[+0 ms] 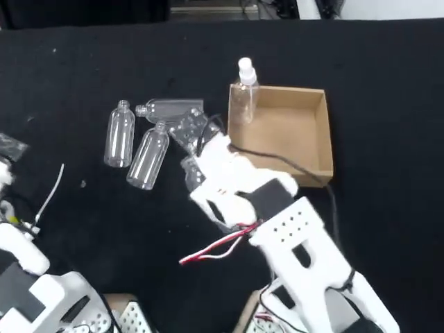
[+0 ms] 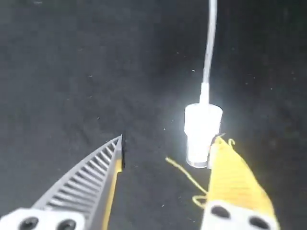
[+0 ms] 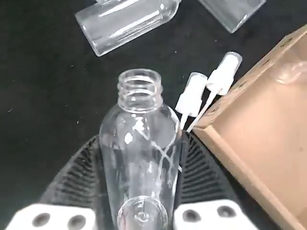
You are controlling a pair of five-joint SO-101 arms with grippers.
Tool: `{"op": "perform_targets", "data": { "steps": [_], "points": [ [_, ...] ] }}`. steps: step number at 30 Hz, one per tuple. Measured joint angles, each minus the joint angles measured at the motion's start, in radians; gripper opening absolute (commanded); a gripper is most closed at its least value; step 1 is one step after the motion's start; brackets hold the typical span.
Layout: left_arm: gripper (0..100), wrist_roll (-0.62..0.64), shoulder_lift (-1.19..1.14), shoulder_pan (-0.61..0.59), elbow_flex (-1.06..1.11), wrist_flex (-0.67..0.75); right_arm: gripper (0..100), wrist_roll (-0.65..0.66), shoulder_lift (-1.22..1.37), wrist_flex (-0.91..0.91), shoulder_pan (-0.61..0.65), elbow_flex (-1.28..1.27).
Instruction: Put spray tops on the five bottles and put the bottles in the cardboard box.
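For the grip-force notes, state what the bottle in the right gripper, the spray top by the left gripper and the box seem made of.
The bottle looks like clear glossy plastic: see-through, with bright glints. The spray top seems smooth white plastic, its tube thin and pale. The box looks like brown matte cardboard, thin-walled.

1. The right arm point(image 1: 298, 243) is stretching diagonally forward from the near edge, with its wrist tipping downward.
2. The right gripper point(image 3: 141, 141) is pressing both black jaws against the sides of a clear bottle point(image 3: 141, 163) whose open neck is pointing away from the wrist.
3. The left arm point(image 1: 31, 277) is sitting low at the near left corner.
4. The left gripper point(image 2: 168, 143) is holding its jaws spread wide apart, one finger point(image 2: 235, 182) wearing yellow tape.
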State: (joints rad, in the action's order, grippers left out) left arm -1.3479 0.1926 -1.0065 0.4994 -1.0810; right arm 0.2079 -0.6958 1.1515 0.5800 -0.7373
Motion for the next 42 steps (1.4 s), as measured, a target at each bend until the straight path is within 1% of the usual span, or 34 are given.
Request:
{"op": "perform_targets", "data": {
  "steps": [4, 8, 10, 12, 17, 23, 26, 27, 31, 33, 35, 42],
  "points": [
    [31, 0.12, 0.0, -0.002, -0.094, -0.101, 1.1, -0.012, 0.0, -0.109, 0.0, -0.126],
    [31, 0.293, 0.0, -0.003, -0.153, -0.285, 1.1, -0.06, 0.0, -0.17, 0.0, -0.167],
    [31, 0.404, -0.005, -0.012, -0.166, -0.382, 1.1, -0.068, 0.0, -0.18, 0.0, -0.169],
    [31, 0.543, -0.006, -0.028, -0.167, -0.433, 1.1, -0.069, 0.0, -0.18, 0.002, -0.169],
    [31, 0.953, -0.023, -0.038, -0.071, -0.453, 1.1, -0.069, 0.0, -0.181, 0.002, -0.169],
    [31, 1.517, -0.023, -0.04, -0.009, -0.408, 1.1, -0.069, 0.0, -0.181, 0.002, -0.175],
    [31, 1.717, -0.023, -0.037, -0.008, -0.356, 1.1, -0.068, 0.0, -0.181, 0.002, -0.175],
    [31, 1.746, -0.023, -0.029, -0.008, -0.347, 1.1, -0.069, 0.0, -0.181, 0.002, -0.175],
    [31, 1.772, -0.023, -0.002, 0.034, -0.281, 1.1, -0.069, 0.0, -0.181, 0.002, -0.175],
    [31, 1.821, -0.023, 0.015, 0.066, -0.262, 1.1, -0.069, 0.0, -0.181, 0.002, -0.175],
    [31, 1.889, -0.025, 0.032, 0.074, -0.261, 1.1, -0.069, 0.0, -0.181, 0.002, -0.175],
    [31, 2.163, -0.025, 0.034, 0.075, -0.249, 1.1, -0.069, 0.0, -0.184, 0.002, -0.193]
  ]
}}
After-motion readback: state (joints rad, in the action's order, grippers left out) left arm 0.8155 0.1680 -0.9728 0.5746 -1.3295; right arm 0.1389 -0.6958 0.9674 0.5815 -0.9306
